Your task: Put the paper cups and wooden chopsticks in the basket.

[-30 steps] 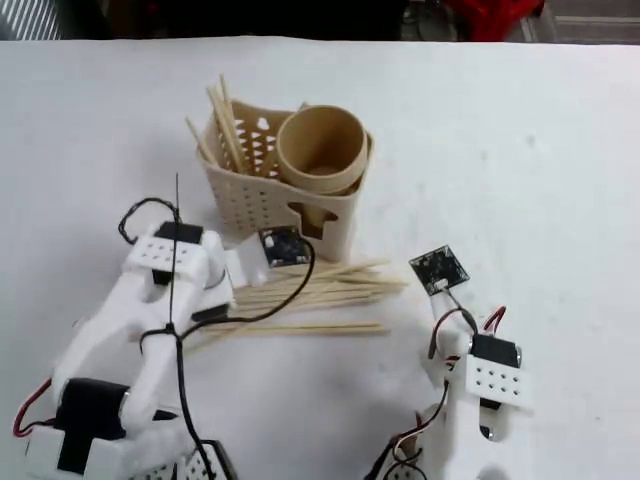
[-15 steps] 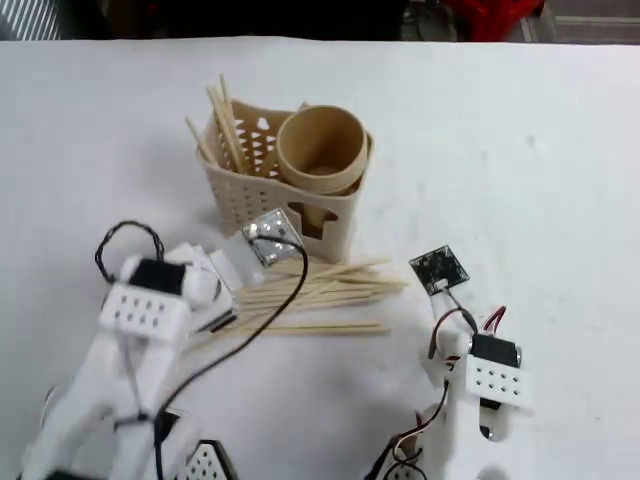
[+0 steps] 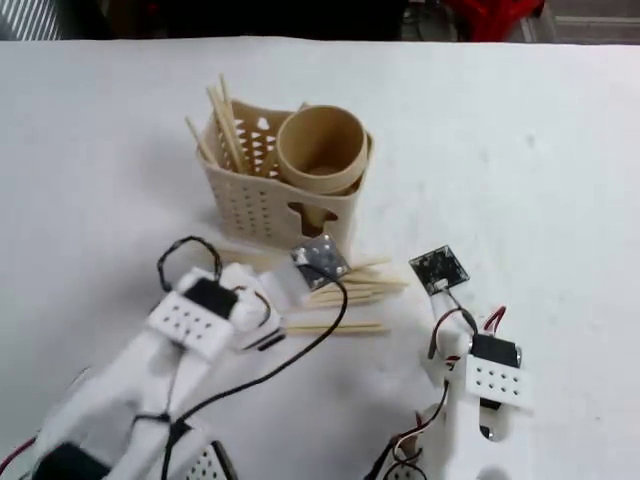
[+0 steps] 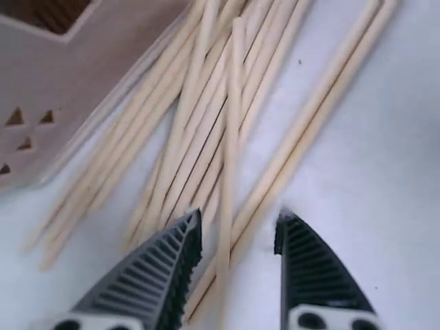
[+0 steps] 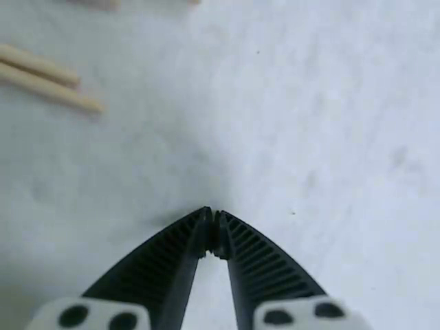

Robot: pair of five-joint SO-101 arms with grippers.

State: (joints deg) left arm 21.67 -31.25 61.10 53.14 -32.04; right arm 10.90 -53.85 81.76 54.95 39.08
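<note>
The left end effector, half open and gripping nothing, straddles loose chopsticks lying on the counter just beside the basket, toward the near edge, so it should probably lower flat and close slowly on a few.

A white surface is stretching across the scene, lying under soft, even light. Beyond its far edge a dark strip of room is showing, with a red object sitting at the far right and a pale ribbed thing peeking in far left.
</note>
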